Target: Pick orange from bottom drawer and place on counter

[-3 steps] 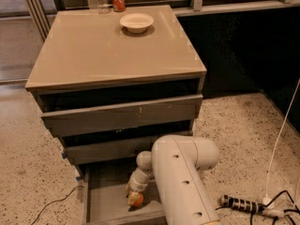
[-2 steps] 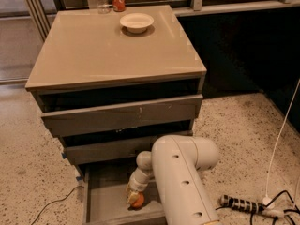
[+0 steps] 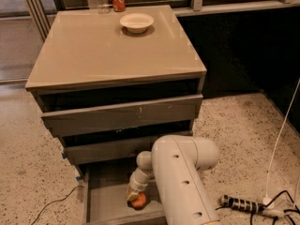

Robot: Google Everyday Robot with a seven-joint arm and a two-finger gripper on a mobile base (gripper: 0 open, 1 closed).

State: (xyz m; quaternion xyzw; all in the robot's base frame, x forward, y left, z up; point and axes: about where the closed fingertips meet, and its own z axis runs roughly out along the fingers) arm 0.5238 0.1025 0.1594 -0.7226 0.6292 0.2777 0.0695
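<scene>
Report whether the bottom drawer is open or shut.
Open: the bottom drawer stands pulled out, floor exposed, with the orange and the gripper inside.

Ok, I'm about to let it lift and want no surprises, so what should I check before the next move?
1. Bottom drawer pulled open: ok.
2. Gripper down inside the drawer, at the orange: ok.
3. Firm hold on the orange: cannot tell; the arm hides the contact.
4. Lift path past the middle drawer: cannot tell; its front sits close behind the wrist.
5. Landing spot on the counter: ok; the white bowl sits toward the far edge, and the near part is bare.
</scene>
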